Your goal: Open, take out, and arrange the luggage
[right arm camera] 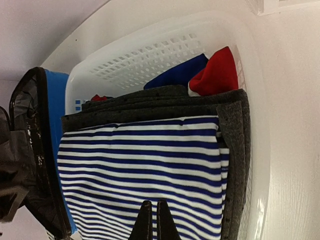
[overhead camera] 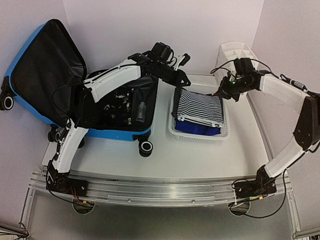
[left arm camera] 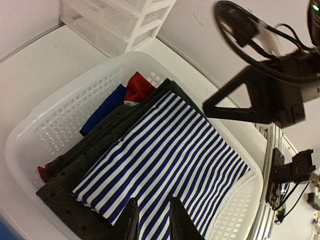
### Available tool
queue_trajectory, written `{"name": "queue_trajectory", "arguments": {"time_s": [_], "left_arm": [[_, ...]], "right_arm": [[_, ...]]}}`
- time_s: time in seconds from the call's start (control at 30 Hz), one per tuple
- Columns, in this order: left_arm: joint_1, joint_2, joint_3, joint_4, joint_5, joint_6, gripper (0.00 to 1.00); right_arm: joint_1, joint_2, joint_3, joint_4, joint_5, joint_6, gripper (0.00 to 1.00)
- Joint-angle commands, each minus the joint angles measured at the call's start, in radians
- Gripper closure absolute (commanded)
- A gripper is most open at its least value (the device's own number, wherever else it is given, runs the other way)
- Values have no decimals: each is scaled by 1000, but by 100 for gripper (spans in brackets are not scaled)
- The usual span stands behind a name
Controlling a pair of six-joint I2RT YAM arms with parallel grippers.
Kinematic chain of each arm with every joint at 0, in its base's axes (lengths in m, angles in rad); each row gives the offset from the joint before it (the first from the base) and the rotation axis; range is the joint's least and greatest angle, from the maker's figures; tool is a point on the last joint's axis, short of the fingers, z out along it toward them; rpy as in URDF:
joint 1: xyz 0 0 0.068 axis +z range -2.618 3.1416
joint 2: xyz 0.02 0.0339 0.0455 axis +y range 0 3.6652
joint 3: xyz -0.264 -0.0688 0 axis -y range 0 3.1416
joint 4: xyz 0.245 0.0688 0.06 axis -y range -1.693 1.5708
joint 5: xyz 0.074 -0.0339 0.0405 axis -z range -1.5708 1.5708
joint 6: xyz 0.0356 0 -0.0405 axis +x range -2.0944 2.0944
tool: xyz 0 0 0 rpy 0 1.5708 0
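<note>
left fingers above basket; luggage just beside

soft, even light falls from above in all three views, and the walls take a faint lilac cast. the overhead view bows straight lines: the rail at the front of the tabletop curves near the bottom edge. shadows are weak, gathering under the basket and the luggage, whose black lining swallows detail. in the left wrist view the right arm is blurred and the fingers look soft, while the striped cloth is sharp.
</note>
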Motion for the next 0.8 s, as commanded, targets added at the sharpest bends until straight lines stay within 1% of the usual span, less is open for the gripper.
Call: {"name": "queue_trajectory", "arguments": {"time_s": [0.0,0.17,0.37,0.47,0.53,0.6,0.7,0.77], "left_arm": [[-25,11,-55,79,19,60,80],[-22,50,-115,129,-132,122,81],[-13,77,-138,144,-243,147,83],[-4,72,-152,133,-283,153,84],[-1,56,-158,127,-286,162,84],[0,36,-155,124,-258,165,83],[6,-1,-94,88,-157,160,76],[19,-24,-45,42,-100,144,71]], "right_arm": [[-3,87,9,99,0,40,100],[-5,165,-11,111,28,48,100],[-26,203,-46,110,96,45,100],[-28,214,-33,108,92,34,100],[-27,214,-9,103,80,31,100],[-27,210,31,87,77,27,100],[-13,198,127,47,99,18,100],[18,191,189,34,132,14,99]]}}
